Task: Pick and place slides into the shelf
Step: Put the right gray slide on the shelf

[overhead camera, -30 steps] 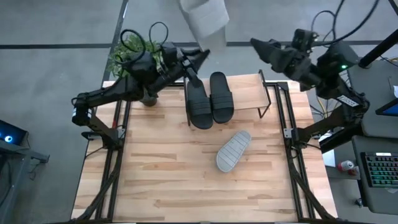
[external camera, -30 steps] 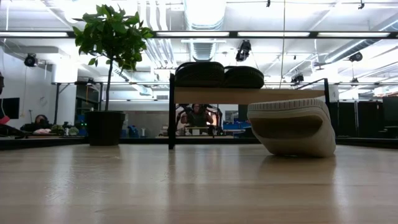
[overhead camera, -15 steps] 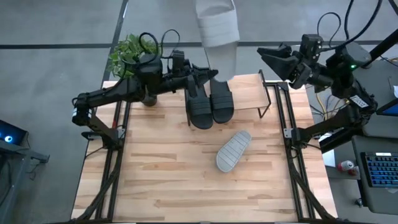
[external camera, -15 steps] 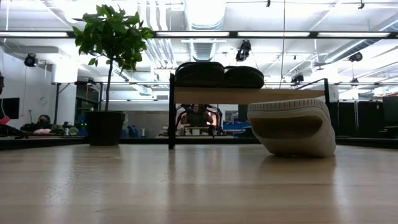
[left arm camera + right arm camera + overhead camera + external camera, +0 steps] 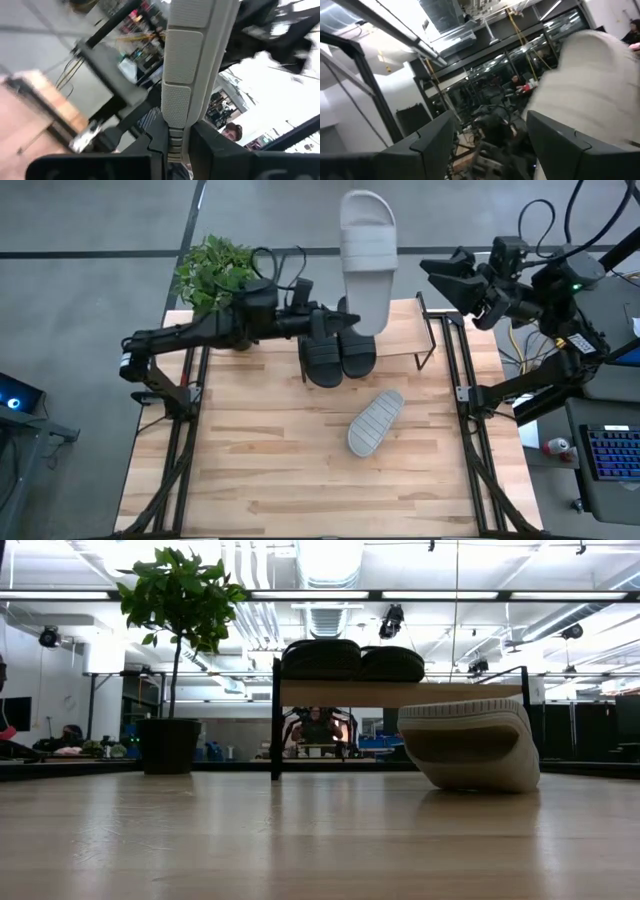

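Slides are in three spots from the high view; two black slides (image 5: 338, 352) sit side by side on the shelf (image 5: 405, 332); one pale slide (image 5: 376, 421) lies sole-up on the desk (image 5: 260, 450), near the shelf; the other pale slide (image 5: 367, 255) is up in the air over the shelf's back edge, pinched at one end by the left tool (image 5: 335, 313); the right tool (image 5: 432, 265) waits off to the side, well apart, with its fingers spread and nothing in them; a plant (image 5: 212, 268) stands at the desk's far left corner.

From the low view, the black slides (image 5: 352, 660) rest on the shelf plank (image 5: 400, 692); the pale slide (image 5: 472, 744) on the desk (image 5: 300, 840) sits in front of the shelf.

From the left wrist view, the two fingers (image 5: 210, 150) press tight on the thin edge of the pale slide (image 5: 182, 75).

From the right wrist view, the spread fingers (image 5: 555, 145) hold nothing.

I think the held slide could swing or slip, since only its edge is gripped; it could also bump the black slides on the way down and push them off.
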### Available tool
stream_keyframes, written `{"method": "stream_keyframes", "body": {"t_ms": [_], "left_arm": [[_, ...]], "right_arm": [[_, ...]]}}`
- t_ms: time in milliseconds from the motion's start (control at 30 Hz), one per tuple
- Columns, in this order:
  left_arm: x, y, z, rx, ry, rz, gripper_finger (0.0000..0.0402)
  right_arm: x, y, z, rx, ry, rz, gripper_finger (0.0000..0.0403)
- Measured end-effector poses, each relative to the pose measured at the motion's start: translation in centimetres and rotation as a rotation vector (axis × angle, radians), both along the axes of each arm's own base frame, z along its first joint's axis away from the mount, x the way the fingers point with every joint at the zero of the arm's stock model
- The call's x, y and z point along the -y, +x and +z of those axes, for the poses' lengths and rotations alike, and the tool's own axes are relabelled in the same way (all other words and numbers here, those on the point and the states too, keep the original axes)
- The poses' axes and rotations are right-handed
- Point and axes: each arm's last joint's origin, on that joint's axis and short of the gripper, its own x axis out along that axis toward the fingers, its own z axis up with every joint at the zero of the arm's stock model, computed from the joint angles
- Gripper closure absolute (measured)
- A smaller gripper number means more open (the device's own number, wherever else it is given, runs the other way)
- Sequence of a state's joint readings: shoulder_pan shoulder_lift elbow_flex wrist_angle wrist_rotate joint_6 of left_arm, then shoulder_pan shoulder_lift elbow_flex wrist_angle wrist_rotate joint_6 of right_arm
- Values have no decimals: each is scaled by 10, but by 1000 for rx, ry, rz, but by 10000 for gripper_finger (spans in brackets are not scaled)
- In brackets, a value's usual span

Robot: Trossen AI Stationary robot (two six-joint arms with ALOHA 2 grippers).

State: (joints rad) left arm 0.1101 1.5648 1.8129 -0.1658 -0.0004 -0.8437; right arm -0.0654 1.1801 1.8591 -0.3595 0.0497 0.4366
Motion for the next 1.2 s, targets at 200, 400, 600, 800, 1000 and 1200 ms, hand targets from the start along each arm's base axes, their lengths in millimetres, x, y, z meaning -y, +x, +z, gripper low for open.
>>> {"method": "stream_keyframes", "body": {"t_ms": [200,400,600,800,1000,1200], "left_arm": [[0,21,-32,-18,-106,-16,376],[-2,32,-69,134,-262,-8,376],[-5,37,-107,181,-414,32,376],[-6,42,-124,143,-487,61,377],[-9,49,-131,118,-521,83,377],[-13,57,-142,93,-564,88,377]], "right_arm": [[-1,2,-1,-9,-34,24,166],[-2,-11,3,17,-41,25,165],[-2,-14,4,17,-48,23,164],[-2,-6,2,2,-57,44,167],[-3,6,-2,-16,-57,75,164],[-8,13,-4,-30,-61,118,169]]}}
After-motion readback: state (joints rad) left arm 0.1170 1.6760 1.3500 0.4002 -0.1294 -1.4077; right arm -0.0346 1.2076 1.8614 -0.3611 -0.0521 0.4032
